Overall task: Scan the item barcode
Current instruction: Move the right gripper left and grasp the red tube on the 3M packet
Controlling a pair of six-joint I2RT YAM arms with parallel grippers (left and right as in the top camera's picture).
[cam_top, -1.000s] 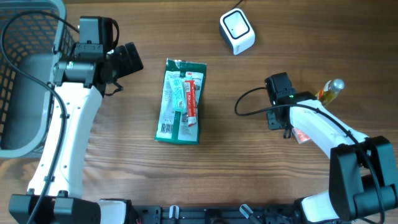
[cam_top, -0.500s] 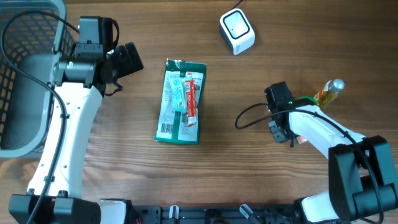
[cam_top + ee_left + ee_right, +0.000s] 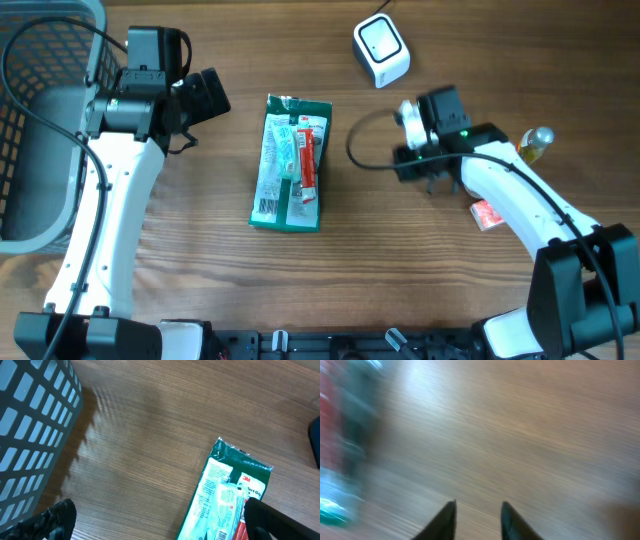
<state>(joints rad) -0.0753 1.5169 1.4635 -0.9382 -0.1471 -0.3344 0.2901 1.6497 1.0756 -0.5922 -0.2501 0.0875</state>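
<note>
A green packet (image 3: 290,163) with white and red labels lies flat mid-table; its top end shows in the left wrist view (image 3: 227,495). The white barcode scanner (image 3: 381,50) sits at the back. My left gripper (image 3: 205,95) hovers left of the packet, its jaws wide open (image 3: 160,525) and nothing between them. Between the packet and a small red packet (image 3: 486,214) that lies loose on the wood is my right gripper (image 3: 412,160). The blurred right wrist view shows it open (image 3: 477,510) over bare wood, the green packet (image 3: 340,460) a smear at the left.
A grey mesh basket (image 3: 95,60) stands at the far left, its wall filling the left of the left wrist view (image 3: 30,425). A small bottle with a yellow body (image 3: 530,145) lies at the right, behind my right arm.
My right gripper has opened and swung up and to the left, away from the small red packet, which now lies uncovered on the table. The left arm has not moved.
</note>
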